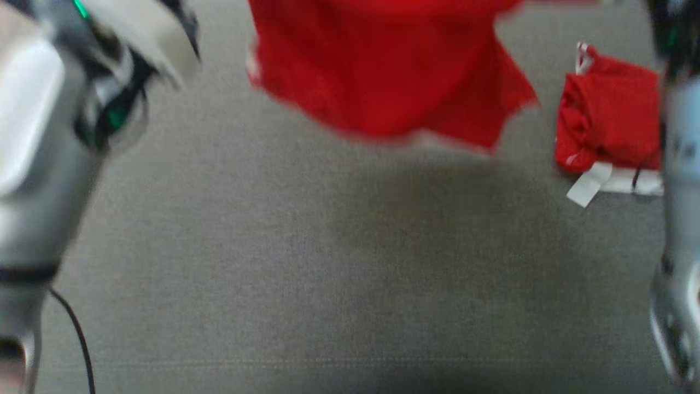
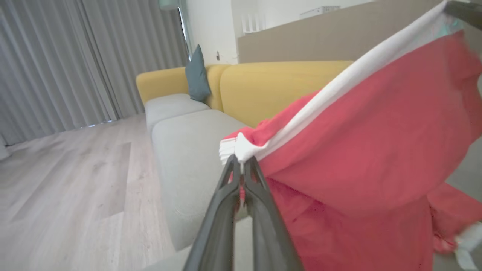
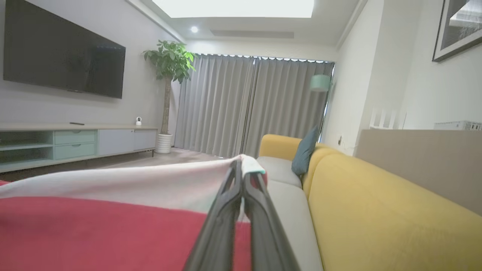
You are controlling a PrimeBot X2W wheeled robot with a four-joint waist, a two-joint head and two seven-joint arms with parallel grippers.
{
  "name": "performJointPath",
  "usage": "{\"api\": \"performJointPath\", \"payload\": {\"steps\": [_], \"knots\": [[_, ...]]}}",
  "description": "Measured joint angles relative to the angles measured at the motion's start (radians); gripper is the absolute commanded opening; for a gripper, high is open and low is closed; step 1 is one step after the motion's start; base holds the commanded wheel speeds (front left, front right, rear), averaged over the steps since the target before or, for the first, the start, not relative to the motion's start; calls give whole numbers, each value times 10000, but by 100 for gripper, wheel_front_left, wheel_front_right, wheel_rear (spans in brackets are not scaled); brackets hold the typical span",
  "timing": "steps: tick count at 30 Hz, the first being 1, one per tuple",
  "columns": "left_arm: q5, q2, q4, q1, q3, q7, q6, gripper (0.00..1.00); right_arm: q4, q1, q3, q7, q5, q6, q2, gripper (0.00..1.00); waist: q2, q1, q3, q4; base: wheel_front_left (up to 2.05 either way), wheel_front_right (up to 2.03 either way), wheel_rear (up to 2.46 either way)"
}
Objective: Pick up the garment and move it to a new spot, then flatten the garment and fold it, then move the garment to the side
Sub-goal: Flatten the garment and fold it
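In the head view the red garment (image 1: 383, 71) hangs in the air over the far part of the grey sofa seat (image 1: 273, 262), its ragged lower hem clear of the cushion and blurred. A shadow lies on the seat below it. A second red garment (image 1: 607, 117) lies bunched near the seat's right edge, with a white tag (image 1: 588, 186) sticking out at its near side. The pale left forearm (image 1: 33, 164) rises along the left edge of this view and the right forearm (image 1: 681, 191) along the right edge.

In the left wrist view the left tool (image 2: 241, 162) has its two dark fingers pressed together on one end of the garment's white band (image 2: 339, 90). The band runs taut up to the top right corner, where a dark fingertip holds its other end. The red cloth drapes below the band. Behind are the yellow sofa back (image 2: 278, 86), a teal cushion (image 2: 197, 75), grey curtains (image 2: 75, 56) and a wooden floor (image 2: 67, 180).

In the right wrist view the right tool (image 3: 241, 169) is clamped tight on the band's end, and the red cloth spreads away to the lower left. A wall television (image 3: 64, 60) and a potted plant (image 3: 169, 64) stand beyond.
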Motion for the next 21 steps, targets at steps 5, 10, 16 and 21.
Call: {"api": "performJointPath", "payload": {"steps": [5,10,16,21], "knots": [[384,-723,2403,-2261,529,-1501,-98,0,2945,-2687,-240,-2071,-702,0,493,0,0,1,1010,-173,0,0,0],[740,-1244,3939,-3363,771,-3078,-61,0,4585,-3760,-915,-3885,-1131,0,988,0,0,2,1765,-290,0,0,0],[1091,-1956,4886,-3006,623,-3480,-305,0,6218,-3459,-918,-4311,-980,0,1003,0,0,3,2174,-143,0,0,0],[1603,-2065,4663,-1243,543,-3521,-468,0,7265,-1963,-10,-4385,-313,0,1028,0,0,0,1936,19,0,0,0]]}}
